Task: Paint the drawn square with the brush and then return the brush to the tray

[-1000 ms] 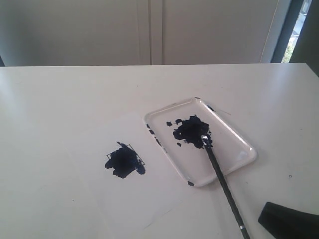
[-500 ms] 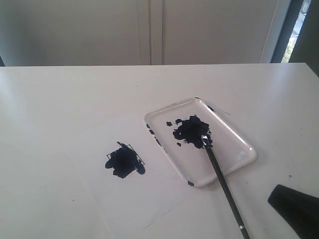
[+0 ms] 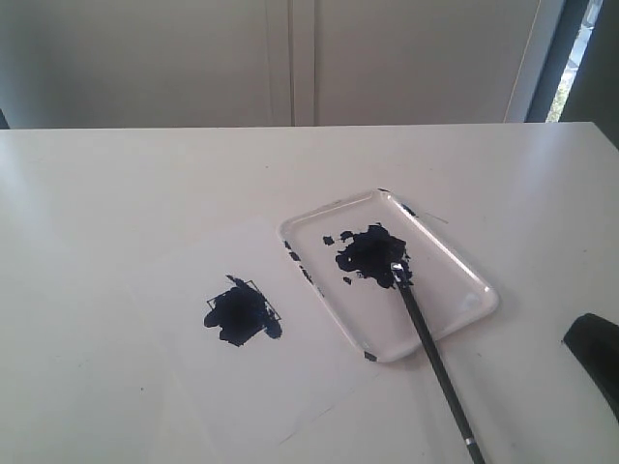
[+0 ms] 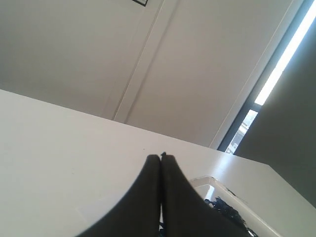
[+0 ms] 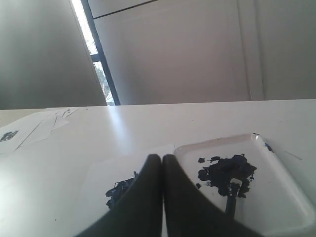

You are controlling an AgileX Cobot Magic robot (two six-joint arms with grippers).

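The drawn square on the white paper is blotched over with dark blue-black paint; it also shows in the right wrist view. The clear-white tray holds a dark paint blob. The brush lies with its bristles in that blob and its black handle slanting out over the tray's near rim onto the table. The brush tip and the tray rim appear in the right wrist view. My right gripper is shut and empty, a dark shape at the right edge. My left gripper is shut, empty.
The white paper sheet lies on the white table, left of the tray. Loose papers rest far off on the table in the right wrist view. A wall and a window strip stand behind the table.
My right gripper has drawn back to the right, away from the brush handle, and now only shows at the frame's right edge. Brush, tray and square have not moved.
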